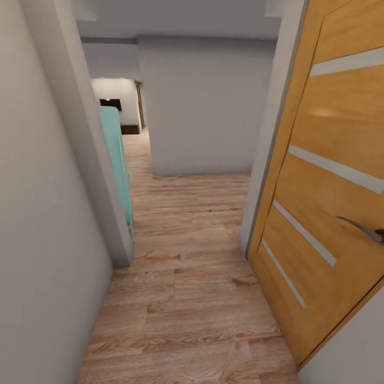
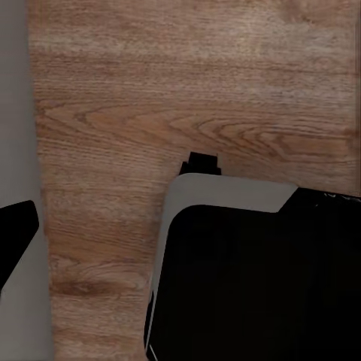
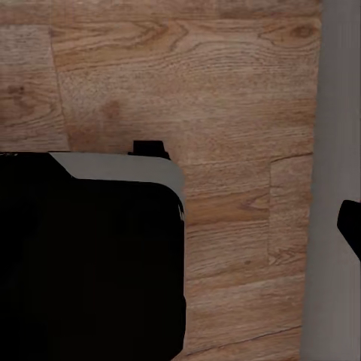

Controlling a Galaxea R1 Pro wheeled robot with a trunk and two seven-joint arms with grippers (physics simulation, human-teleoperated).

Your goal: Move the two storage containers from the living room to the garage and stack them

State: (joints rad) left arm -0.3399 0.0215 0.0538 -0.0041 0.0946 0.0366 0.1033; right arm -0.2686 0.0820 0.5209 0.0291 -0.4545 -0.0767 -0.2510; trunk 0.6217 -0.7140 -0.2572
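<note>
Robot is in transit down a narrow hallway with light wood plank floor (image 1: 186, 298), past an open orange-brown wooden door (image 1: 325, 202); no containers visible, so carrying and stacking seem undone; cannot tell either gripper's state

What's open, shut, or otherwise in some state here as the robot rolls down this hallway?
Wooden door: swung open, lever handle level.
Turquoise ironing board: folded upright, seen edge-on past the wall corner.
Wood plank floor: bare ahead.
Far room: lit.

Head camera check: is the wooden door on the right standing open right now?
Yes, the wooden door is swung open on the right, leaving the wood plank floor of the hallway clear ahead toward the grey wall.
</note>
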